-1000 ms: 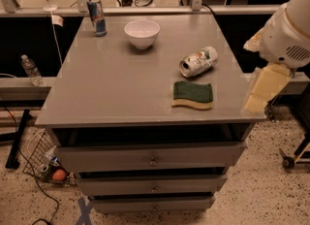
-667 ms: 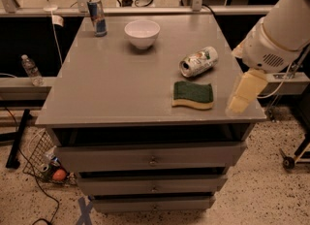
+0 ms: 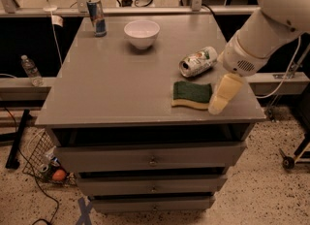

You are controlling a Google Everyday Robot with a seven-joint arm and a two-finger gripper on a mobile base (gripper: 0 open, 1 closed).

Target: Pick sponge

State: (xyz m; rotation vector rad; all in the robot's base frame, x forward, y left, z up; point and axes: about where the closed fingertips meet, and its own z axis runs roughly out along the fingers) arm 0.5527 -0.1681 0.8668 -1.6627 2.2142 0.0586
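The sponge (image 3: 192,94) lies flat near the front right of the grey cabinet top (image 3: 111,83), dark green face up with a yellow wavy edge toward the front. My gripper (image 3: 222,97) hangs from the white arm on the right, its pale yellow tip pointing down just right of the sponge, close above the surface. It holds nothing.
A crushed can (image 3: 198,61) lies on its side just behind the sponge. A white bowl (image 3: 141,33) and an upright blue can (image 3: 97,17) stand at the back. The cabinet's right edge is next to my gripper. Drawers (image 3: 152,158) are below.
My arm and gripper have moved left, from beyond the cabinet's right front corner to over the top, right beside the sponge. The sponge has not moved.
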